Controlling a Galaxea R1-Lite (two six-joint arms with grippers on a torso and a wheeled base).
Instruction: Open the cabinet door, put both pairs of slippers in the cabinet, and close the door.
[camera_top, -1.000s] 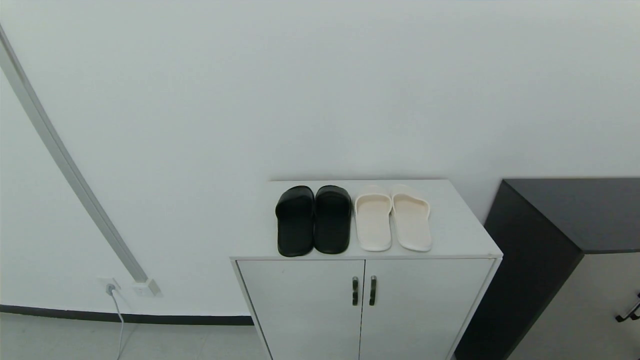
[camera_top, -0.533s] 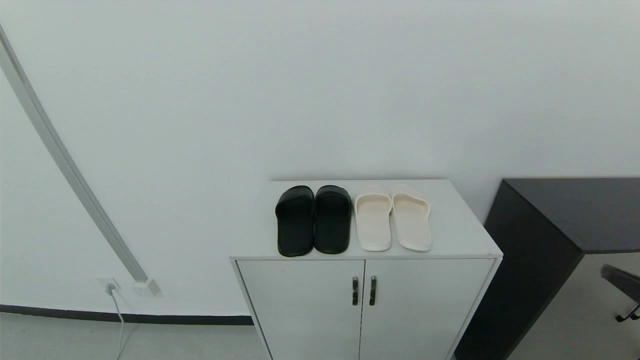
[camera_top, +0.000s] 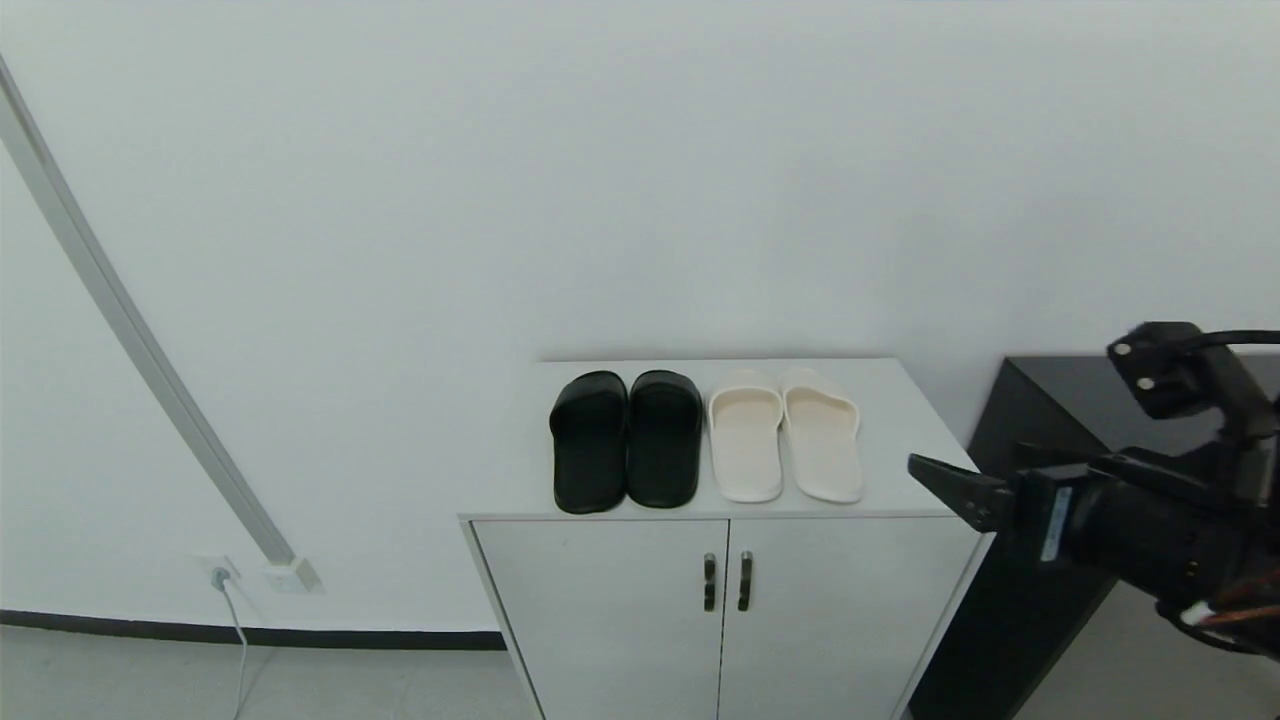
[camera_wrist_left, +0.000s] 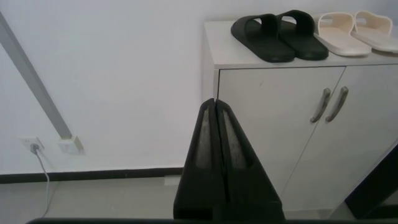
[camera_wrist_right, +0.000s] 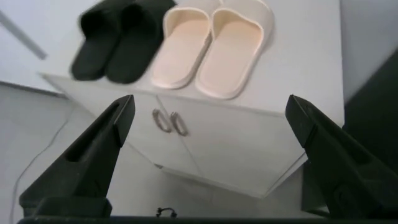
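Black slippers (camera_top: 590, 440) and cream slippers (camera_top: 745, 445) sit side by side atop the cabinet (camera_top: 600, 620), doors shut. Right claw (camera_wrist_right: 209, 109) spread wide by the cabinet's right corner; left claw (camera_wrist_left: 215, 109) pinched closed, empty, off the cabinet's left front.

A grey cable (camera_top: 243, 645) hangs from the wall socket (camera_top: 220, 575).

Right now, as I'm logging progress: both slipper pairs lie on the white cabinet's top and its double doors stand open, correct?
No: the head view shows the double doors shut. The black slide slippers and cream slide slippers do lie on the white cabinet's top.
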